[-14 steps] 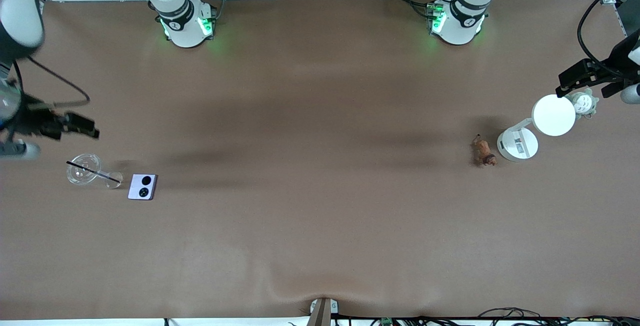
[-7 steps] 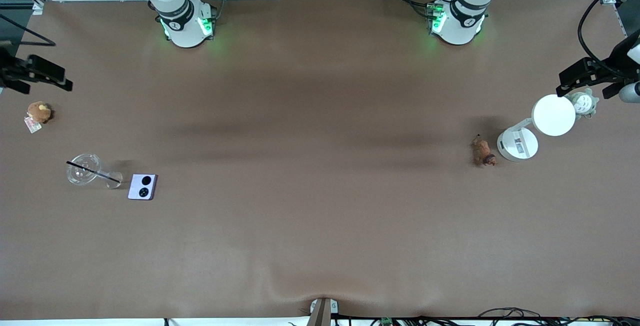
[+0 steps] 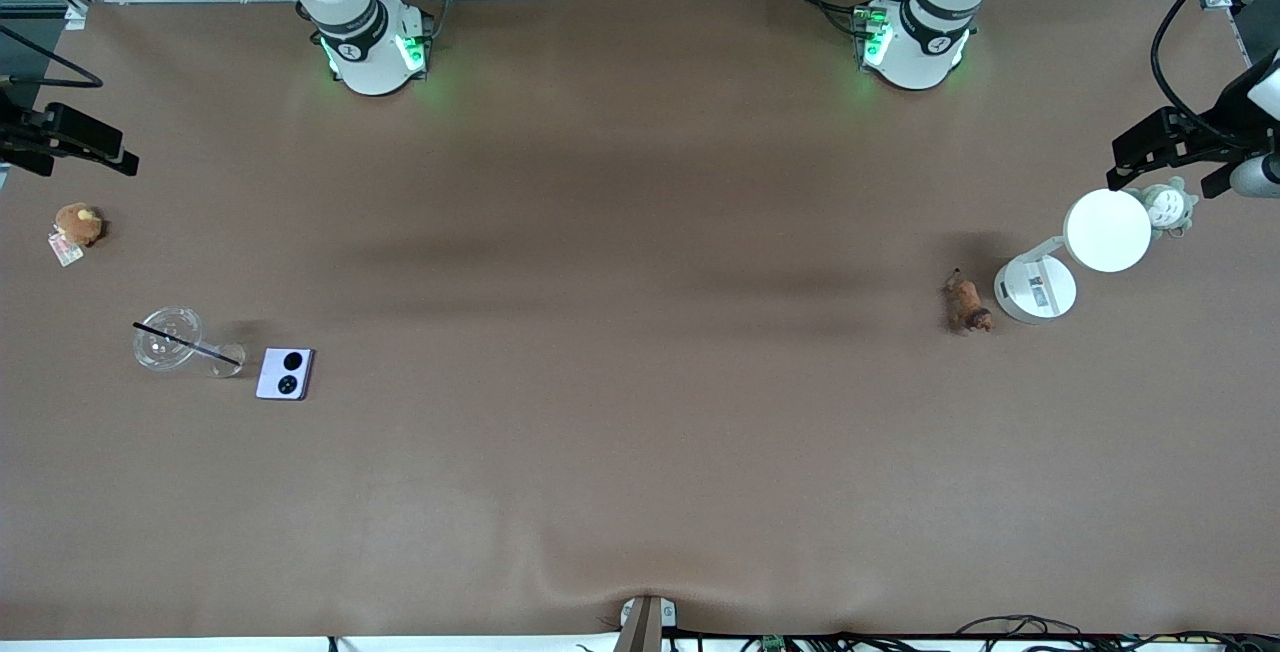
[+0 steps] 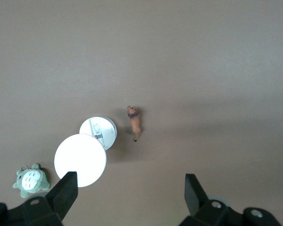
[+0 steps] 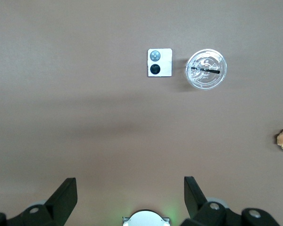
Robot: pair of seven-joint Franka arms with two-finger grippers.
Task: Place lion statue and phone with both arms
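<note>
The lion statue, tiny and brown-orange, lies on the table beside a white lamp's base; it also shows in the left wrist view. The pale lavender phone lies flat beside a clear cup, and also shows in the right wrist view. My left gripper hangs high over the left arm's end of the table, open and empty. My right gripper hangs high over the right arm's end, open and empty. Both grippers are well apart from both objects.
A white lamp with a round base stands by the lion. A grey-white plush sits beside the lamp. A clear cup with a black straw lies by the phone. A brown plush with a tag sits near the table's edge.
My right gripper has moved away from over the cup toward the table's edge, uncovering the brown plush. My left gripper has drifted slightly toward the bases. The lion and phone have not moved.
</note>
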